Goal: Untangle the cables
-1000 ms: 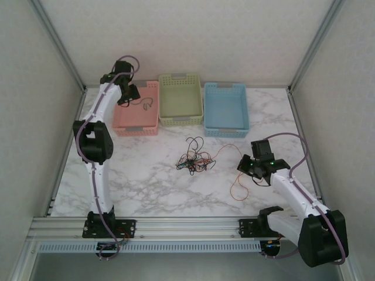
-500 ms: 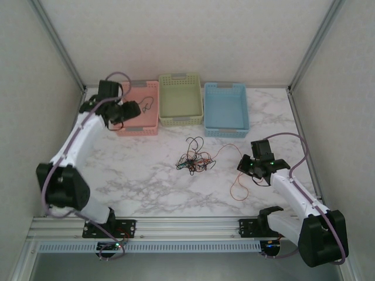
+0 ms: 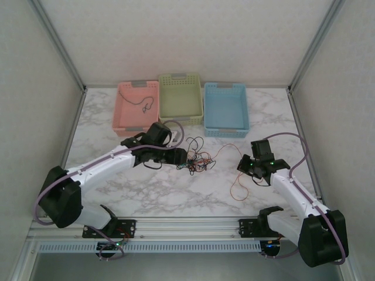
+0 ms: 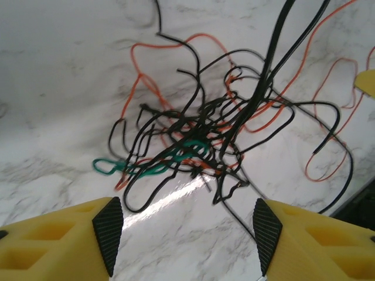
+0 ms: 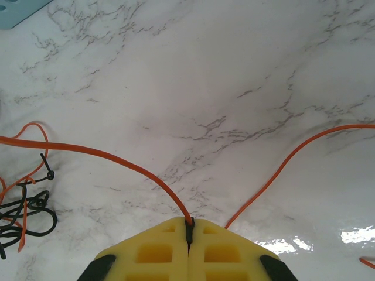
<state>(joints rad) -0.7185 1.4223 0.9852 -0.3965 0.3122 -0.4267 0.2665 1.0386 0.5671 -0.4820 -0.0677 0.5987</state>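
The cables lie in a tangle of black, red-orange and green wires at the table's middle. My left gripper hovers at the tangle's left edge. In the left wrist view it stands open, its black pads wide apart over bare marble, and the tangle with its green wire lies just ahead. My right gripper is shut on a red-orange cable that runs left into the tangle; the wire enters the closed yellow jaws. Its free end loops on the table.
Three baskets stand in a row at the back: pink with a thin dark wire in it, green and blue. Metal frame rails run along the table's sides and near edge.
The left arm has swung from the pink basket rightward to the tangle, its gripper open. The right arm and its orange cable have not moved.
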